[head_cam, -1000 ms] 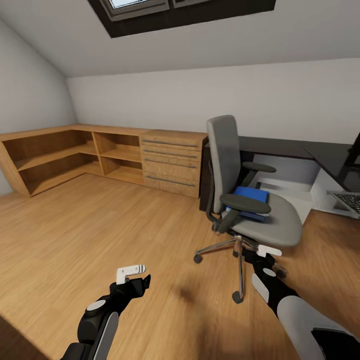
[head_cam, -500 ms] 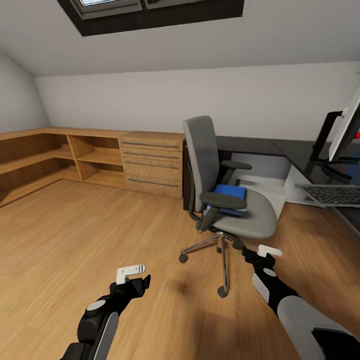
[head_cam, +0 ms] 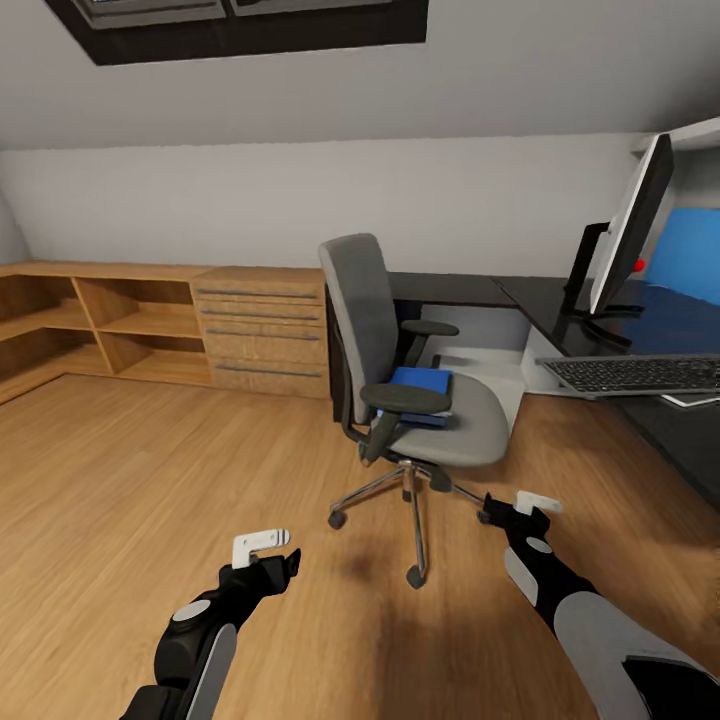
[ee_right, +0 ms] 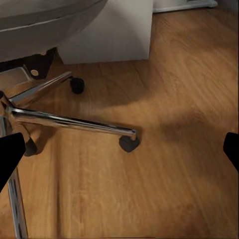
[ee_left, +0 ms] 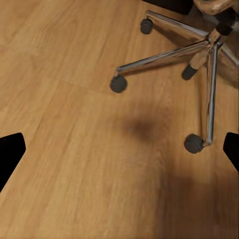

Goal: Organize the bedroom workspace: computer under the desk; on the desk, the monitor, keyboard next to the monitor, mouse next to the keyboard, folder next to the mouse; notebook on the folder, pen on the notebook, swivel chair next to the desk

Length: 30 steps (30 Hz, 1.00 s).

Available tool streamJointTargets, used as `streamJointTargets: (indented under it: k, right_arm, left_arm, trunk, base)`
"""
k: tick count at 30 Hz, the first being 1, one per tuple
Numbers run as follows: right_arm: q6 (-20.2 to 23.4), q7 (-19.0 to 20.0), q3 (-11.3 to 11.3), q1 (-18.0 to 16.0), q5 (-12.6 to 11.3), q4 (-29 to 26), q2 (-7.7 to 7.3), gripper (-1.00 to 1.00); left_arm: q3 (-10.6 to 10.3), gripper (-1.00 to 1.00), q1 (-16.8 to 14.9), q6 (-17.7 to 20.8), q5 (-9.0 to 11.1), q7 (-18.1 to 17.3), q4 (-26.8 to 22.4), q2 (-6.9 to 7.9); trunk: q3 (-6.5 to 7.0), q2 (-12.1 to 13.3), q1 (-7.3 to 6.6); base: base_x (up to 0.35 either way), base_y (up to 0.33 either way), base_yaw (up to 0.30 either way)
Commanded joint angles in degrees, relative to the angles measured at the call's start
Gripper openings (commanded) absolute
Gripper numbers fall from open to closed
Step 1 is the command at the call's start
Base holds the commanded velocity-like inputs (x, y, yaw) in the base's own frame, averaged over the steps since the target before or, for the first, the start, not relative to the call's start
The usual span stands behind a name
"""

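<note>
Robot faces the chair (head_cam: 400, 360), approach step, nothing grasped. Folder (head_cam: 418, 385) lies on the seat, behind the near armrest. Desk (head_cam: 600, 320) sits to the right with monitor (head_cam: 628, 235) and keyboard (head_cam: 640, 374) on top; keyboard overhangs the front edge. Left gripper (head_cam: 262, 543) and right gripper (head_cam: 535, 502) hang low over the floor, both with fingers apart, empty. Next move likely: close in, raise 1 arm to seat height, pinch the folder edge clear of the armrest.

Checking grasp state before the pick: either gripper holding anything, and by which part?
Nothing is held. The left gripper and right gripper hang open over bare floor; the folder lies on the swivel chair seat.
</note>
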Motion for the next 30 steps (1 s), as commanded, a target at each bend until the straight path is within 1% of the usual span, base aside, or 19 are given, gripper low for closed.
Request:
streamJointTargets:
  k: [1,9,10,11,17,21,30]
  right_arm:
    - [-0.3,0.1,0.0,-0.1,-0.6,0.2,0.04,1.0]
    - [-0.3,0.0,-0.2,-0.1,-1.0,1.6,0.25,1.0]
    - [-0.3,0.0,-0.2,-0.1,-1.6,1.6,0.19,1.0]
    - [-0.3,0.1,-0.3,-0.1,-3.2,1.6,0.12,1.0]
    - [-0.3,0.3,-0.2,-0.1,-6.0,1.7,0.03,1.0]
    - [-0.1,0.2,-0.2,-0.1,-6.6,1.6,-0.07,1.0]
    - [-0.2,-0.1,-0.3,-0.1,-6.8,1.3,-0.02,1.0]
  left_arm:
    - [0.0,1.0,0.0,0.2,0.6,0.5,-0.1,0.01]
    - [0.0,1.0,0.0,0.3,0.6,0.5,0.0,0.25]
    - [0.0,1.0,0.0,0.3,0.6,0.5,0.0,0.27]
    - [0.0,1.0,0.0,0.3,0.6,0.5,0.0,0.3]
    - [0.0,1.0,0.0,0.3,0.5,0.5,0.0,0.34]
    - [0.0,1.0,0.0,0.3,0.5,0.5,0.0,0.34]
    - [0.0,1.0,0.0,0.4,0.5,0.5,0.0,0.36]
  trunk:
    - [-0.05,0.0,-0.01]
    - [-0.05,0.0,-0.01]
    - [-0.05,0.0,-0.01]
    - [-0.05,0.0,-0.01]
    - [-0.04,0.0,-0.01]
    - [-0.04,0.0,-0.01]
    - [-0.04,0.0,-0.01]
  base:
    - [0.071,0.175,-0.27]
    - [0.114,0.211,-0.263]
    - [0.053,0.078,-0.147]
    - [0.027,0.04,-0.075]
    - [0.013,0.019,-0.036]
    - [0.003,0.004,-0.008]
    - [0.0,0.0,0.0]
